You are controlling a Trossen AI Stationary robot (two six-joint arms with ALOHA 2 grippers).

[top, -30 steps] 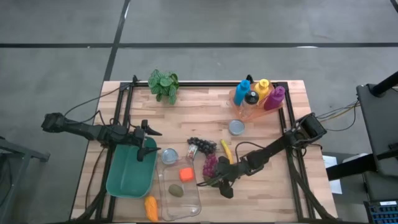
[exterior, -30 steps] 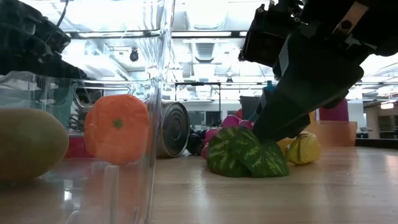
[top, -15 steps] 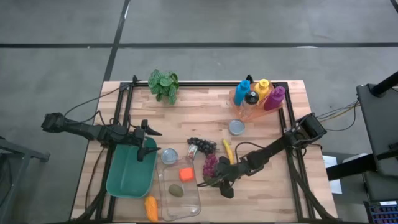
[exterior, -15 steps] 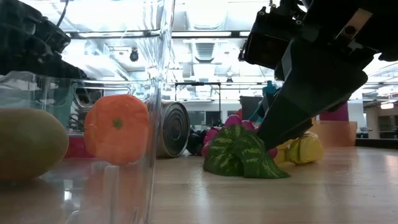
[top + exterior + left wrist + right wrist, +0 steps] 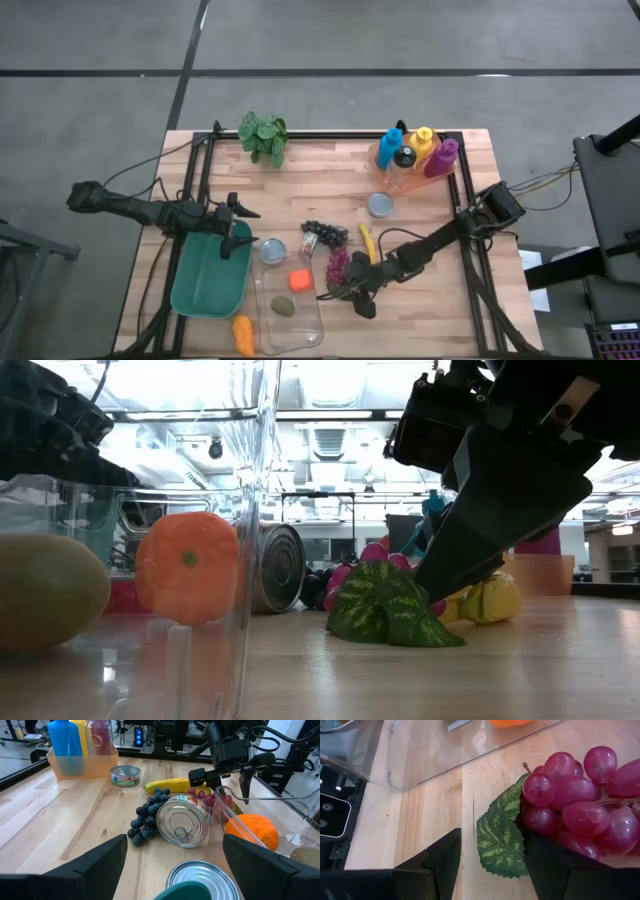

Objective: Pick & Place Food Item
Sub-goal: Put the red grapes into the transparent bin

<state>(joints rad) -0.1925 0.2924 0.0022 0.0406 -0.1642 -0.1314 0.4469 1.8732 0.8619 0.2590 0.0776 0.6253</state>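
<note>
A bunch of red grapes (image 5: 580,805) with a green leaf (image 5: 500,840) lies on the wooden table, right of a clear container (image 5: 288,305) that holds an orange piece (image 5: 298,280) and a brownish-green fruit (image 5: 283,306). My right gripper (image 5: 490,837) slants down over the leaf end of the bunch, open, with one finger on each side of the leaf. My left gripper (image 5: 235,235) waits open at the table's left, above a green bin (image 5: 205,280), with nothing between its fingers. My right gripper touches the grape bunch with one finger (image 5: 555,865) only, which lies against the leaf's edge (image 5: 520,855) and the lowest grapes. The other finger (image 5: 437,862) stands apart from the leaf, with bare wood between. The fingers slant down from the table's right. The bunch rests on the table.
Dark grapes (image 5: 325,232), a banana (image 5: 365,243) and a lying can (image 5: 272,250) sit just beyond the red bunch. Another can (image 5: 380,205), a tray of bottles (image 5: 415,155) and a plant (image 5: 263,135) stand farther back. A carrot (image 5: 243,335) lies at the near edge.
In the low view my right gripper's finger has shifted a little on the leaf, and the leaf has slid slightly toward the clear container. More of the red grapes shows beneath the finger now.
</note>
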